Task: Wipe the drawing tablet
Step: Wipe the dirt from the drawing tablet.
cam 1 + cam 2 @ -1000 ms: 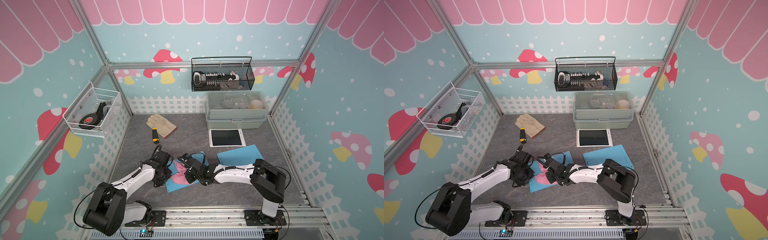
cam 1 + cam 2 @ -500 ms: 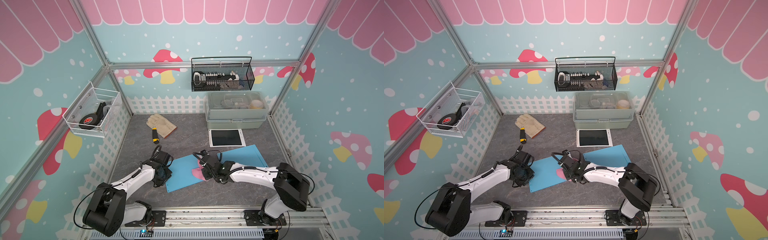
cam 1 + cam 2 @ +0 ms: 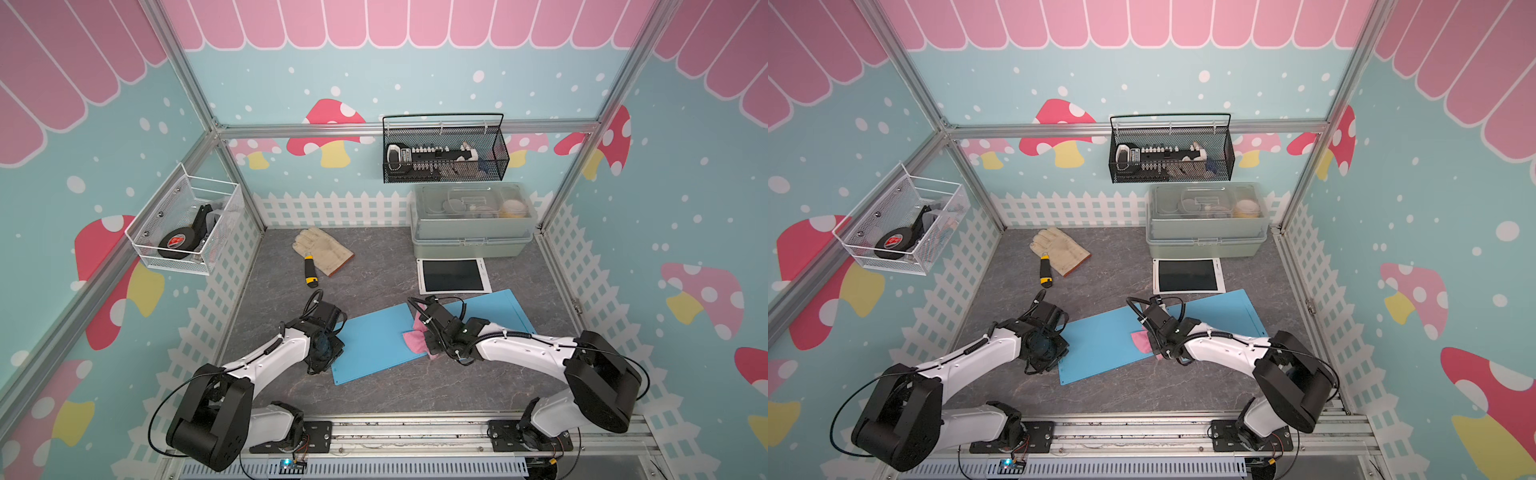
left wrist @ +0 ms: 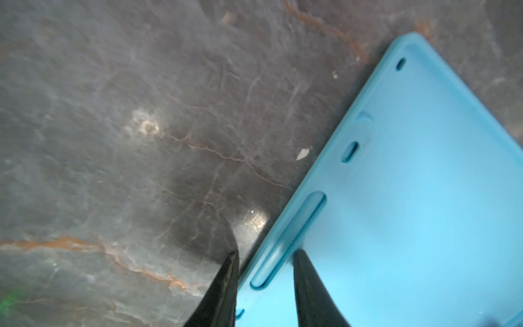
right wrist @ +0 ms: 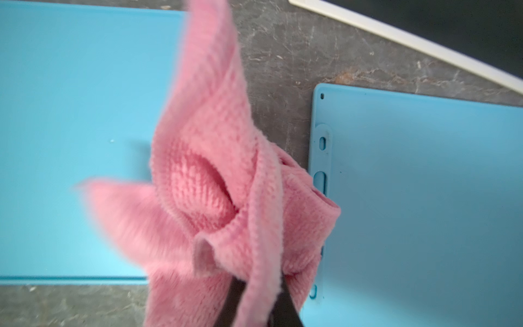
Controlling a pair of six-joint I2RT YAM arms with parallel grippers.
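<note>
A blue drawing tablet (image 3: 374,345) (image 3: 1100,345) lies flat at an angle on the grey table. My right gripper (image 5: 256,286) is shut on a crumpled pink cloth (image 5: 215,184) (image 3: 415,336), which rests on that tablet's right end (image 5: 70,113). At the tablet's left end, my left gripper (image 4: 264,253) (image 3: 328,353) points down and is open. One fingertip is on the blue surface (image 4: 410,198) and the other on the table beside the rim. A second blue tablet (image 3: 498,309) (image 5: 424,198) lies just to the right.
A white-framed tablet with a dark screen (image 3: 453,275) lies behind the blue ones. A work glove (image 3: 322,249) and a yellow-black knife (image 3: 309,272) lie at the back left. A grey-green box (image 3: 471,224) stands at the back right. Wire baskets (image 3: 444,153) (image 3: 187,226) hang on the walls.
My right gripper has dragged the pink cloth rightward across the blue tablet, from its left part to its right end. The left gripper has stayed at the left edge.
</note>
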